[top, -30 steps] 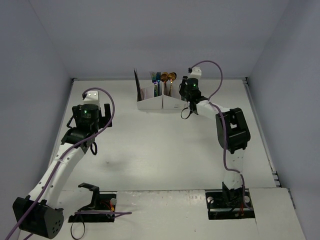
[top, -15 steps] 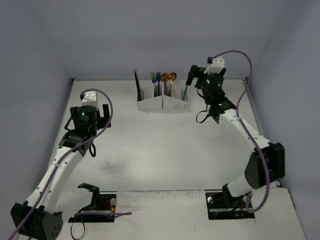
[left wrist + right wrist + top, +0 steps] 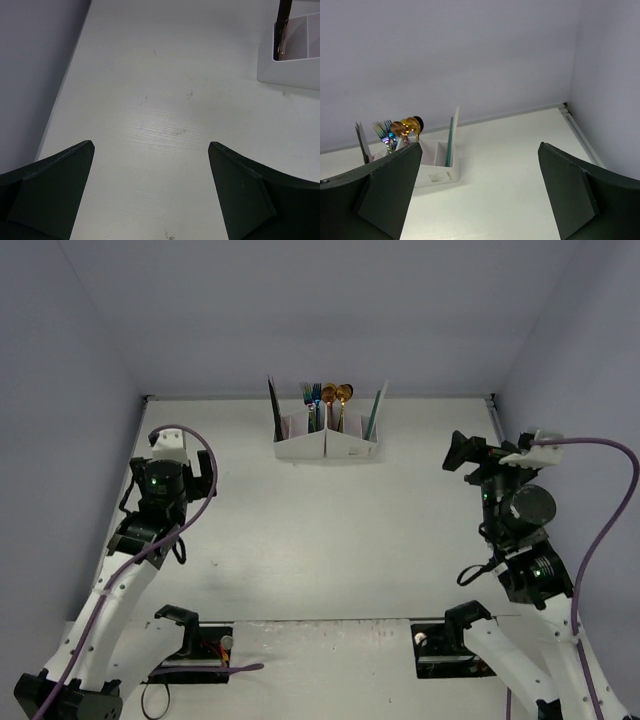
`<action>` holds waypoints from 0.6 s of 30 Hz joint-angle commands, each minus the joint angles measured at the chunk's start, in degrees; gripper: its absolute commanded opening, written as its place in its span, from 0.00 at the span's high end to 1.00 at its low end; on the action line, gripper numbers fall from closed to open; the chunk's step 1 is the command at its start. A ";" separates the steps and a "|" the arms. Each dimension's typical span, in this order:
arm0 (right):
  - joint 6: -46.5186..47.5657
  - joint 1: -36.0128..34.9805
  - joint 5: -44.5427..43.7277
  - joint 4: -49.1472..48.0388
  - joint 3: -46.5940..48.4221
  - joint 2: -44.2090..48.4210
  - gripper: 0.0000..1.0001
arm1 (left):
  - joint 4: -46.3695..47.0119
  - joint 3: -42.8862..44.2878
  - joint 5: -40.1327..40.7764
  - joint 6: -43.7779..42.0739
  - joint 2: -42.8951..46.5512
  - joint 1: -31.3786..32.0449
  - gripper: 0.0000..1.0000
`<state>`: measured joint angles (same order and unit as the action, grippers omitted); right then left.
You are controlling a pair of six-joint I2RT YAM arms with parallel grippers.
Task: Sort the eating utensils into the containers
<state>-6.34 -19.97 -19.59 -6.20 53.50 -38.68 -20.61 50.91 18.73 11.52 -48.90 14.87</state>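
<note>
The white organiser box [image 3: 325,447] stands at the back of the table with eating utensils upright in it: a dark knife [image 3: 272,403], blue and silver forks [image 3: 312,395], gold and copper spoons [image 3: 338,393], and teal chopsticks [image 3: 375,412] in the rightmost compartment. My right gripper [image 3: 470,454] hangs open and empty well to the right of the box. Its wrist view shows the box [image 3: 437,169], chopsticks [image 3: 450,140] and spoons [image 3: 407,126] beyond the spread right gripper [image 3: 480,146]. My left gripper [image 3: 170,454] is open over bare table at the left [image 3: 151,145].
The left wrist view catches a corner of the box [image 3: 290,60] with a dark utensil handle [image 3: 283,20] at the top right. Purple-grey walls close in the table on the left, back and right. Both arm bases sit on the near edge.
The right gripper opened at the box, left the teal chopsticks in the rightmost compartment, and swung back to the right and nearer. The left arm drew back slightly.
</note>
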 commanded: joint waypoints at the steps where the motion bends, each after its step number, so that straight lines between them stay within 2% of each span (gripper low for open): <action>1: -1.00 -0.34 -2.63 8.13 -2.19 6.50 0.00 | 3.46 -0.25 0.78 -1.83 6.15 -0.37 0.03; 9: -3.61 -0.34 -4.57 11.32 -7.55 15.41 0.00 | -1.65 -4.23 -0.10 -2.21 20.29 -0.37 0.03; 15: -4.46 -0.34 -5.36 11.64 -8.52 15.76 0.00 | -4.87 -8.84 0.10 -2.11 29.97 -0.36 0.03; 18: -4.74 -0.34 -5.71 11.91 -8.60 15.73 0.00 | -4.62 -10.05 0.12 -2.57 31.40 -0.29 0.03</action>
<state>-10.08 -19.97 -23.09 8.82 44.40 -22.13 -25.79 41.55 18.74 10.18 -17.76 14.87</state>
